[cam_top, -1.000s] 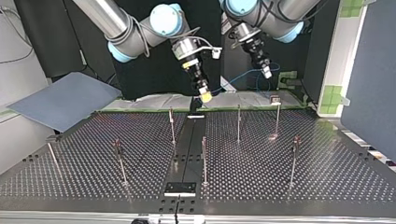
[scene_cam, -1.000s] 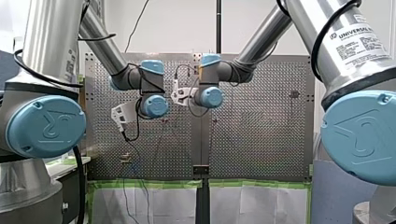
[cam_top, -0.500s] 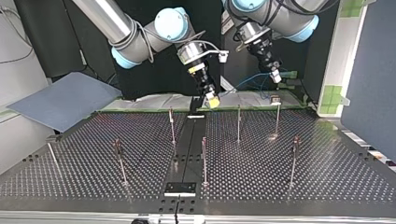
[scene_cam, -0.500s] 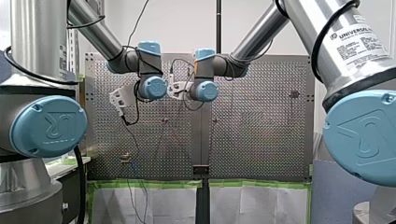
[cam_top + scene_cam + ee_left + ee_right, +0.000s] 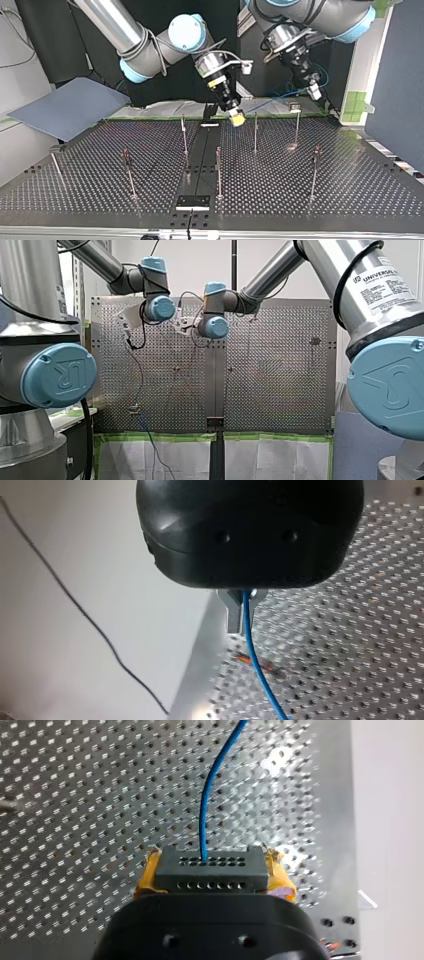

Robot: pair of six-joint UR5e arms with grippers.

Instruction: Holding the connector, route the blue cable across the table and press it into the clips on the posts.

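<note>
Both pincers have swung toward the top view's right, higher over the perforated metal worktop [image 5: 320, 200]. My right pincer [image 5: 237, 118], yellow-padded, clamps the dark block-shaped connector [image 5: 210, 869]; the blue cable [image 5: 206, 805] leaves it. My left pincer [image 5: 242, 615] pinches that cable between metal fingers [image 5: 233, 616]. A label [image 5: 385, 279] on my right arm [image 5: 387, 312] reads "UNIVERSAL".

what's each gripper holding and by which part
My right gripper clamps the connector by its two ends; my left gripper pinches the cable itself, partway along.

My left end effector [image 5: 240, 628] pinches the blue cable [image 5: 253, 662] — it trails over the perforated table [image 5: 350, 630].
</note>
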